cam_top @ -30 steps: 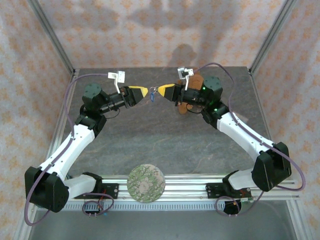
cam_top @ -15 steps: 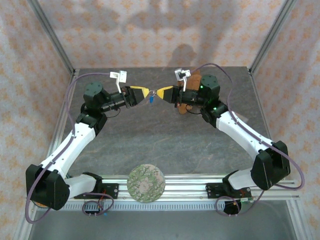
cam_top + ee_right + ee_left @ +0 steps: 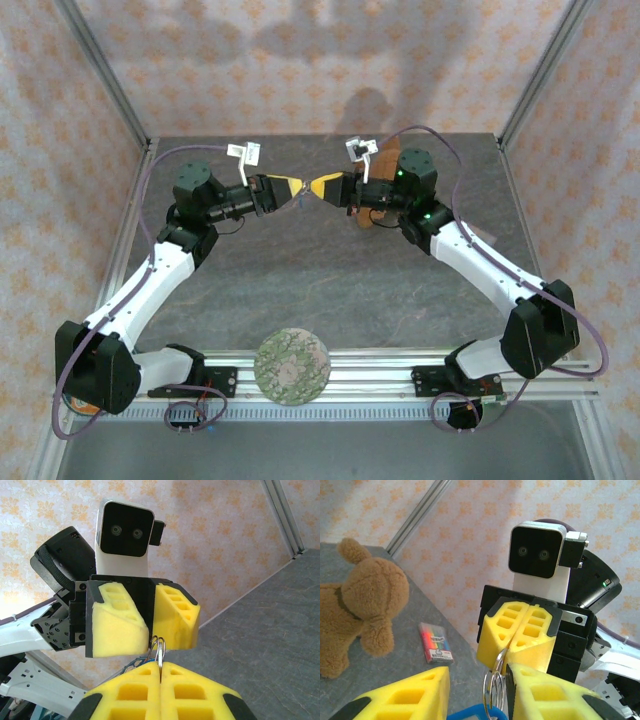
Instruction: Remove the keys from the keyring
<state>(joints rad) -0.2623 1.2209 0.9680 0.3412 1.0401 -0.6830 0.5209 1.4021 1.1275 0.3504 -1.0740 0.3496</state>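
Keyring (image 3: 158, 649): round metal wire, pinched by right hand (image 3: 160, 666).

In the top view, the yellow-padded left gripper (image 3: 297, 188) and the yellow-padded right gripper (image 3: 318, 187) meet tip to tip at upper centre, above the grey stone-pattern table (image 3: 320, 270). In the right wrist view, the silver metal keyring (image 3: 157, 649) sits between their tips. The brown plush dog (image 3: 368, 218) stands right of the grippers, partly under the right arm. The round patterned disc (image 3: 292, 365) lies on the aluminium rail (image 3: 380, 362) at bottom centre. In the left wrist view, the small flat multicoloured pack (image 3: 436, 642) lies on the table, right of the dog.
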